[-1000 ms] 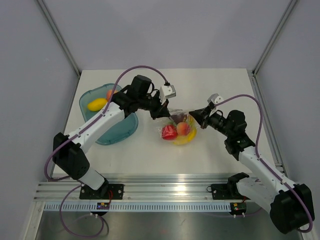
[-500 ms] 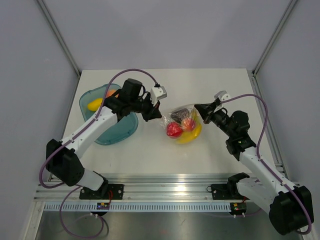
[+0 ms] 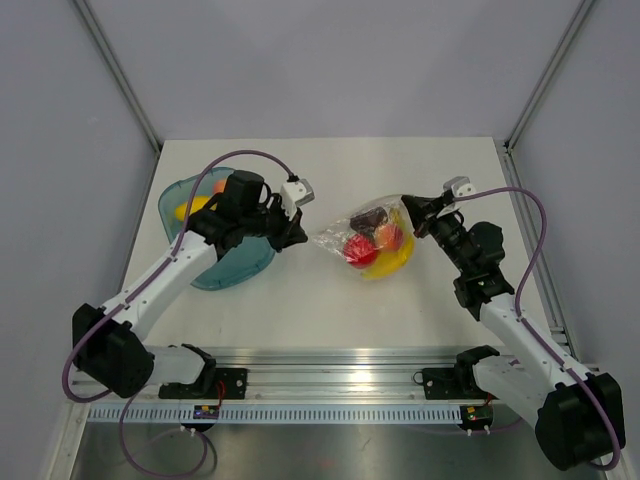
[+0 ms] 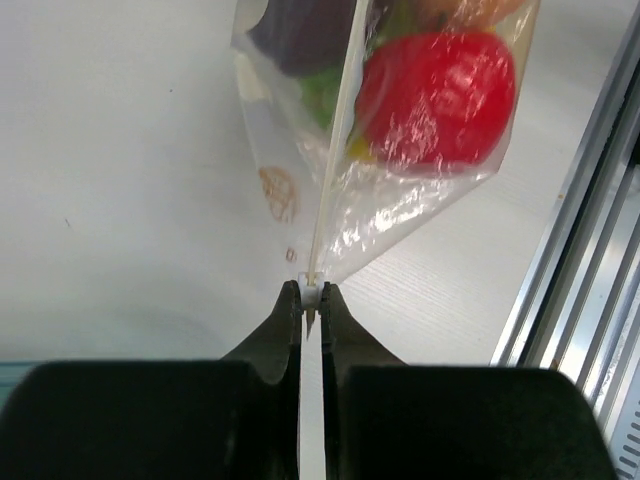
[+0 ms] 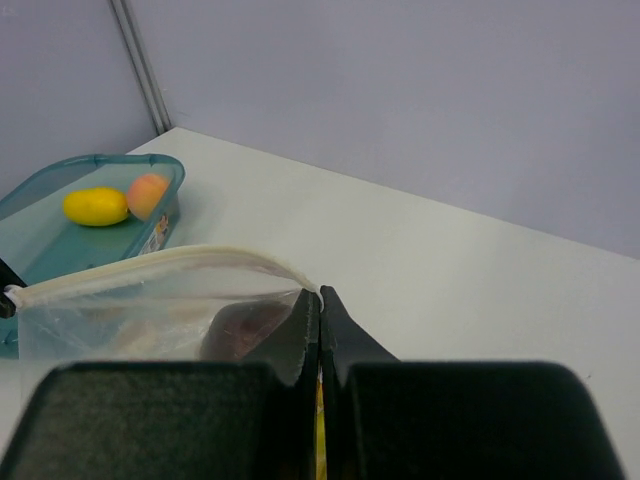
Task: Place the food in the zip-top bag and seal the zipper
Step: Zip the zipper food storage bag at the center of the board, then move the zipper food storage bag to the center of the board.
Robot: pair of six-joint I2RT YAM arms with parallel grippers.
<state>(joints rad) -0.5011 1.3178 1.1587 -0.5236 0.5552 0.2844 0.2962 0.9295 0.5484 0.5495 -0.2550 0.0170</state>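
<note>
The clear zip-top bag [image 3: 335, 238] hangs stretched between both grippers over the table's middle. It holds a red apple [image 3: 357, 250], a yellow banana bunch [image 3: 392, 262], a peach and a dark plum [image 3: 365, 222]. My left gripper [image 3: 303, 236] is shut on the white piece at the left end of the zipper [image 4: 335, 130]. The left wrist view shows its jaws [image 4: 311, 292] pinched there, with the apple [image 4: 435, 95] and green grapes [image 4: 322, 90] behind the plastic. My right gripper [image 3: 408, 207] is shut on the bag's right top corner [image 5: 320, 296]. The zipper strip [image 5: 150, 263] curves away from that corner.
A teal translucent tray [image 3: 235, 268] sits at the left under my left arm. It holds a yellow lemon-like piece [image 3: 188, 209] and an orange peach [image 3: 218, 186], both also in the right wrist view [image 5: 95, 206]. Metal rails run along the table's near edge.
My left gripper has slid left along the bag's mouth to its left end. My right gripper has drawn back to the right with its corner, and the bag has shifted right and pulled taut.
</note>
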